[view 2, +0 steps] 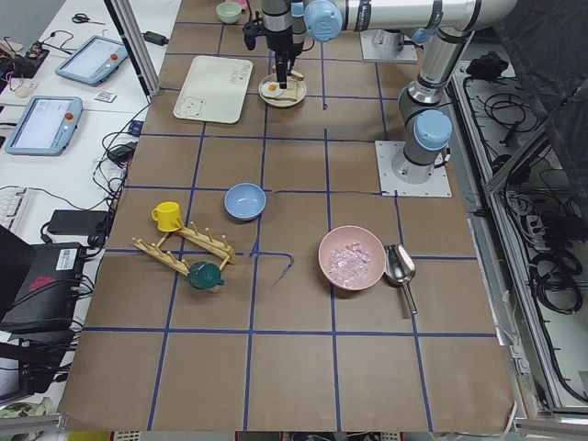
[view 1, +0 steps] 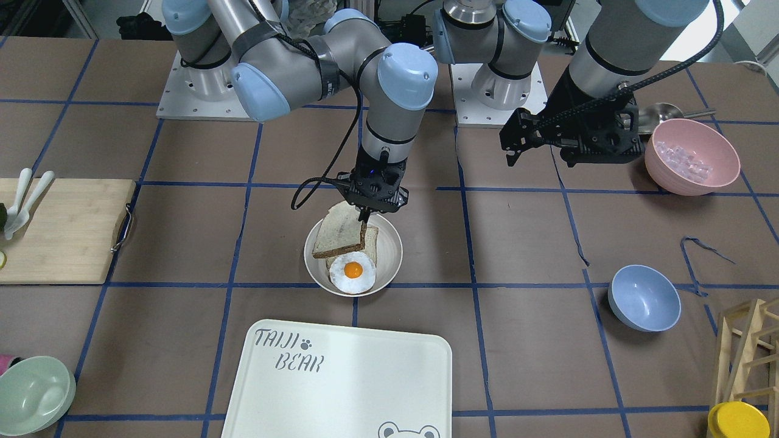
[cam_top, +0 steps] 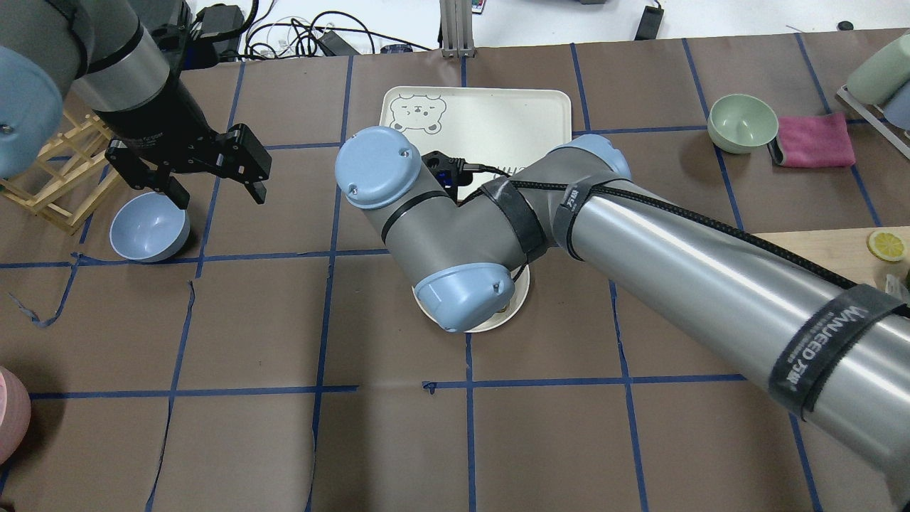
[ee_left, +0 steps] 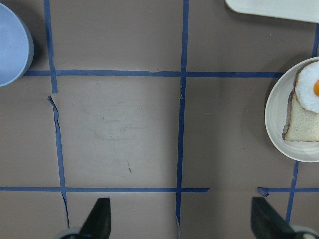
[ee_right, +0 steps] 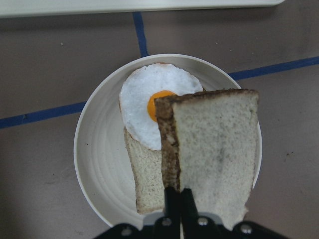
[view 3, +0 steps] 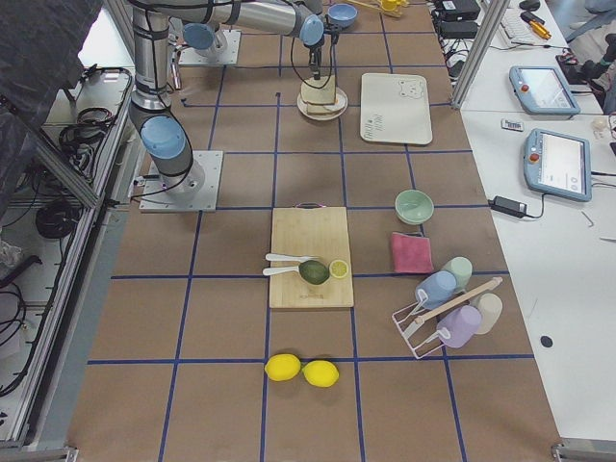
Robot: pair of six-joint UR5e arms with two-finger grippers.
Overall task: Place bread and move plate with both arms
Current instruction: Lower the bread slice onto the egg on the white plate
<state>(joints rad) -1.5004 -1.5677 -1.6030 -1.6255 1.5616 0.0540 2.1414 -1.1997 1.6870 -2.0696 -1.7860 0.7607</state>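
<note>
My right gripper (view 1: 367, 214) is shut on the edge of the bread (view 1: 339, 234), a whole-wheat slice with a dark crust. It holds the slice tilted just above the cream plate (view 1: 394, 258). The plate holds a second, paler slice (view 1: 372, 242) with a fried egg (view 1: 352, 274) on it. The right wrist view shows the held bread (ee_right: 214, 154) over the egg (ee_right: 144, 94) and the plate (ee_right: 89, 149). My left gripper (view 1: 541, 157) is open and empty, hovering above the table well to the side of the plate. In the left wrist view the plate (ee_left: 277, 117) lies at the right edge.
The white "TAIJI BEAR" tray (view 1: 341, 377) lies just beyond the plate. A blue bowl (view 1: 644, 298) and a pink bowl of ice (view 1: 692, 156) stand on my left side. A cutting board (view 1: 61, 231) and a green bowl (view 1: 30, 395) are on my right.
</note>
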